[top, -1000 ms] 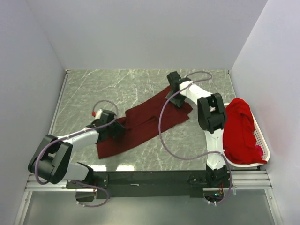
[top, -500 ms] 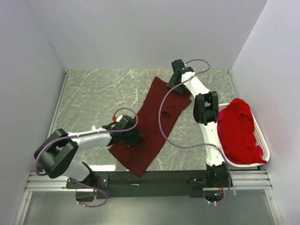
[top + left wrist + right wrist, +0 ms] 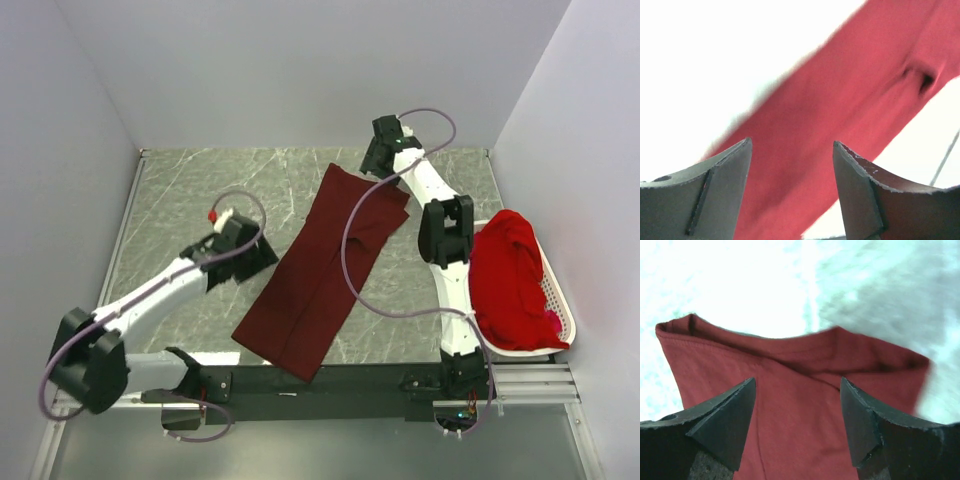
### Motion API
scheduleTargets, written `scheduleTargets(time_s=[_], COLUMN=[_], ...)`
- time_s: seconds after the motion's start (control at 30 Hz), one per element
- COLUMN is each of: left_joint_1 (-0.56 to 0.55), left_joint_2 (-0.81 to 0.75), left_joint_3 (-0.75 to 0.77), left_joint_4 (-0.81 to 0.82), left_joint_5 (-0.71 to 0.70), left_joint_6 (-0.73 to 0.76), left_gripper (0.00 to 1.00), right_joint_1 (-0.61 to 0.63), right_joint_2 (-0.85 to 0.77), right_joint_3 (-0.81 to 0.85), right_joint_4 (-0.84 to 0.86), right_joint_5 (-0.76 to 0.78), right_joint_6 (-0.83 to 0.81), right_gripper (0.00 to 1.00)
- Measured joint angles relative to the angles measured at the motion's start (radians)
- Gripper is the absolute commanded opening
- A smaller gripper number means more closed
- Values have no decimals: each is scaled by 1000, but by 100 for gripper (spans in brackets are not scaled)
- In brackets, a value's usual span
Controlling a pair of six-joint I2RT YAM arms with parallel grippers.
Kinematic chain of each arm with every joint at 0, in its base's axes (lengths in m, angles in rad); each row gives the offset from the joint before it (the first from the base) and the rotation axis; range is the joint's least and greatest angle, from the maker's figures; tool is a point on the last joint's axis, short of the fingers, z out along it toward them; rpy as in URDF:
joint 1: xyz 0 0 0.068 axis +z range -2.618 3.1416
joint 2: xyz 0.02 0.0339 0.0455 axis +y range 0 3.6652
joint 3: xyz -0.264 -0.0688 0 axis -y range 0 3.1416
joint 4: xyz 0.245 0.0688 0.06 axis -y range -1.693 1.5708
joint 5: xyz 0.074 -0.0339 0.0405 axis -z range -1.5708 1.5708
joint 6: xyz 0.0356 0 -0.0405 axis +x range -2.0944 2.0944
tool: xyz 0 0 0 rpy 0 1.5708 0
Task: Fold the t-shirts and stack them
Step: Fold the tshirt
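Note:
The dark maroon t-shirt [image 3: 318, 272] lies flat on the table as a long folded strip, running from the far middle to the near edge. My left gripper [image 3: 262, 260] is open and empty just left of the strip's middle. In the left wrist view [image 3: 790, 146] the cloth [image 3: 850, 100] lies beyond the fingertips. My right gripper [image 3: 373, 166] is open at the strip's far right corner. In the right wrist view [image 3: 797, 383] it hovers over the shirt's far edge [image 3: 790, 375] and holds nothing. Bright red t-shirts [image 3: 508, 275] are heaped in the basket.
The white perforated basket [image 3: 563, 325] stands at the table's right edge beside the right arm. A purple cable [image 3: 345, 260] from the right arm loops over the maroon shirt. White walls close in the grey marble table [image 3: 200, 190] on three sides.
The maroon shirt was turned from a slanting strip into one running more from far to near. Both grippers have let it go; the left rose, the right moved farther back.

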Motion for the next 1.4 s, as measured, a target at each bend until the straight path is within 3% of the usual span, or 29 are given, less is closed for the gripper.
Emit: scheduleTargets(time_s=[0.13,0.33,0.47,0.63,0.87,1.07,1.17,1.2,1.3,1.4], left_joint_1=[118,146,146,146,131,93,77,72,63,63], left_joint_2=[206,633,912,1142,1229,1236,1247,1248,1248,1248], left_joint_3=[212,659,966,1192,1272,1270,1270,1270,1268,1266], left_joint_4=[39,106,103,74,63,77,93,99,100,100], left_joint_5=[11,55,118,199,217,183,154,137,90,29], left_joint_6=[249,585,708,797,848,848,843,840,824,786], left_gripper=[72,68,68,69,67,56,44,34,19,14], right_joint_1=[0,1,1,1,0,0,0,0,0,6], right_joint_2=[-193,-506,-487,-399,-329,-221,-182,-168,-107,-34], right_joint_3=[-244,-637,-691,-691,-616,-497,-427,-404,-295,-167], right_joint_4=[18,77,83,74,50,12,-7,-19,-61,-102], right_joint_5=[51,71,74,74,55,16,1,-4,-24,-45], right_joint_6=[32,119,156,186,193,171,152,146,121,89], right_gripper=[75,67,58,50,44,43,43,43,45,48])
